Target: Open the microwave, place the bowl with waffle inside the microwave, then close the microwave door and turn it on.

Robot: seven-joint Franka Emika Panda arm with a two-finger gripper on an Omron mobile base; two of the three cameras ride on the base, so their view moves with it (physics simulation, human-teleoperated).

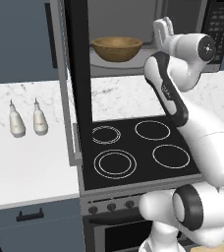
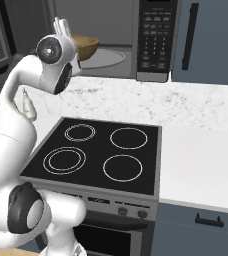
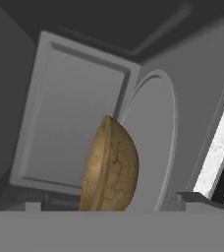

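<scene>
The bowl (image 1: 116, 48) sits upright on the round plate (image 2: 108, 57) inside the microwave (image 2: 156, 37), near its front edge. The door (image 1: 77, 74) stands wide open. The gripper (image 1: 163, 30) is spread wide, holding nothing, just beside the bowl.

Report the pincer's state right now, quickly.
Pincer: open, holding nothing; the bowl with waffle sits free on the turntable inside the microwave.
</scene>
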